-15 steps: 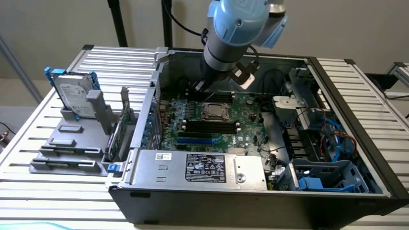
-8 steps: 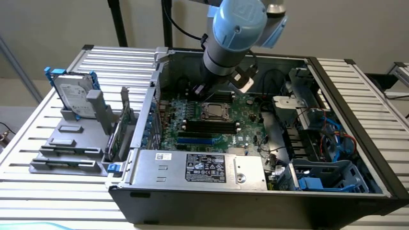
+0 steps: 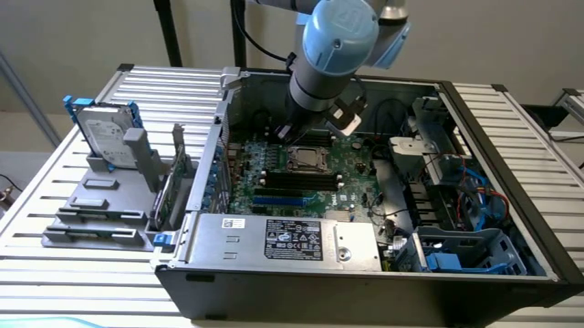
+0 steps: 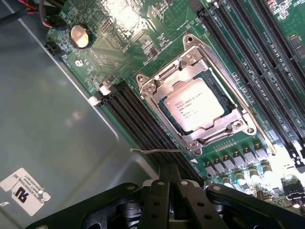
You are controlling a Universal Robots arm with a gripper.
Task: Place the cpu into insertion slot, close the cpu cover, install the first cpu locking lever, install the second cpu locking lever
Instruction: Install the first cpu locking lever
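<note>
Two fingers (image 4: 159, 202) pressed together, empty, tips just beside locking lever (image 4: 157, 150).

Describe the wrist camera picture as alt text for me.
The cpu sits under the closed cover on a green board. The shut gripper is close to a thin metal lever beside the cover.

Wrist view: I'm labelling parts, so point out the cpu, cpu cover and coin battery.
cpu (image 4: 195, 104), wrist view, middle of its pale face.
cpu cover (image 4: 167, 81), wrist view, one side of the silver frame.
coin battery (image 4: 80, 36), wrist view, middle of its round top.
</note>
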